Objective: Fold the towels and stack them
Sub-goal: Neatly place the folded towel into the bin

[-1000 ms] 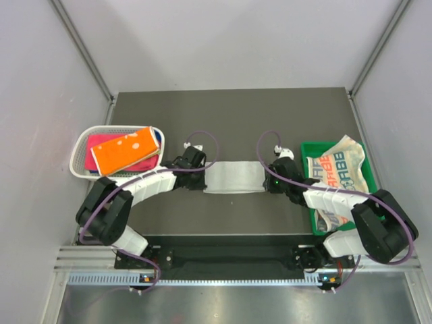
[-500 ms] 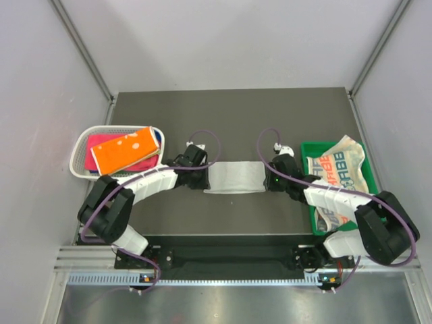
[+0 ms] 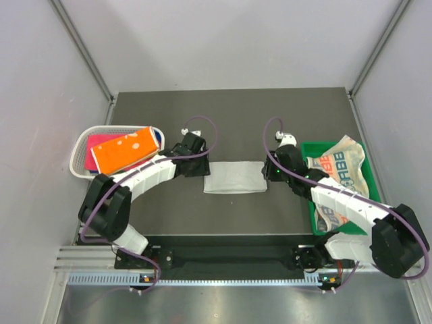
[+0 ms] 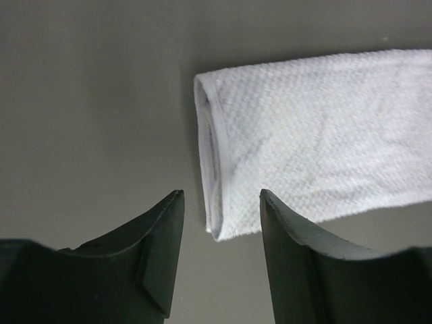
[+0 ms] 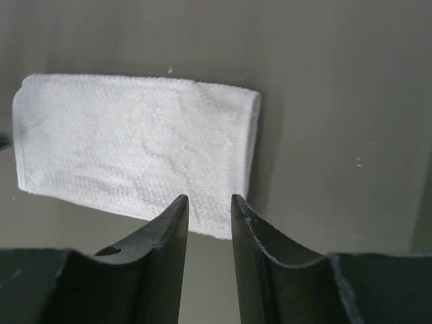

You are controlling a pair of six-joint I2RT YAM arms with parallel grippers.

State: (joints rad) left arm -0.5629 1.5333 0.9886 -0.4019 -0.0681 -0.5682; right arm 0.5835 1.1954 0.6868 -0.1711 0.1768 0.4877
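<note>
Lying flat at the middle of the dark table (image 3: 236, 115), a pale grey towel (image 3: 235, 177) is folded into a neat rectangle, long side running left to right, touched by neither arm. The left gripper (image 4: 221, 196) hangs over bare table just off the towel's left end; its jaws stand well apart with nothing between them, and the left wrist view shows the towel's rolled fold edge just ahead of the fingertips (image 4: 169, 209). The right gripper (image 5: 208, 200) hangs just off the towel's right end; its jaws are parted by a narrow gap and hold nothing, with the towel's right edge just beyond the tips. At the left edge of the table a white mesh basket (image 3: 79, 145) holds stacked towels: an orange dotted towel (image 3: 125, 150) lies uppermost and slightly askew, over a pink-red towel (image 3: 101, 142), with a strip of a blue towel (image 3: 158, 137) showing at the basket's right side. At the right edge a green tray (image 3: 370, 177) holds a letter-print towel (image 3: 334, 165), unfolded and rumpled, partly covered by the right arm and spilling over the tray's far right corner.
</note>
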